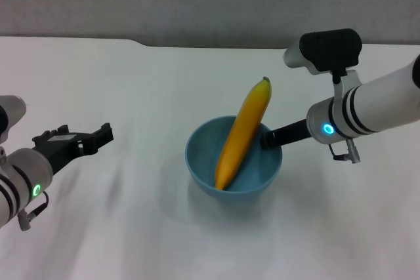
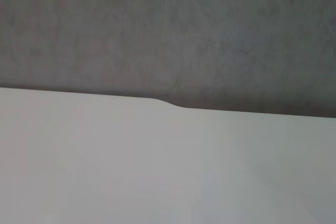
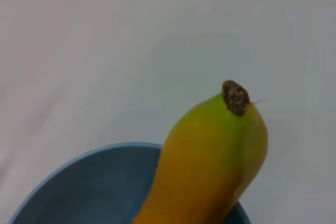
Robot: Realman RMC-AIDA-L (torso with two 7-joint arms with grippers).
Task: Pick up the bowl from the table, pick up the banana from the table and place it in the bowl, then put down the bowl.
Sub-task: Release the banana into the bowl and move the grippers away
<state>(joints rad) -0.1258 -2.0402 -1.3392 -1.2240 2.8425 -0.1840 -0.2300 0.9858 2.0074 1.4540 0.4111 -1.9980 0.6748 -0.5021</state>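
The light-blue bowl (image 1: 233,162) is at the middle of the white table (image 1: 131,83). The yellow-orange banana (image 1: 243,132) stands tilted in it, its lower end on the bowl's floor and its greenish tip leaning over the far rim. My right gripper (image 1: 269,138) is shut on the bowl's right rim. I cannot tell whether the bowl rests on the table or hangs just above it. The right wrist view shows the banana's tip (image 3: 210,166) over the bowl (image 3: 79,187). My left gripper (image 1: 82,137) is open and empty, well to the left of the bowl.
The table's far edge has a shallow notch (image 1: 147,44), which also shows in the left wrist view (image 2: 168,102), with a grey wall (image 2: 168,30) behind it. No other objects are in view.
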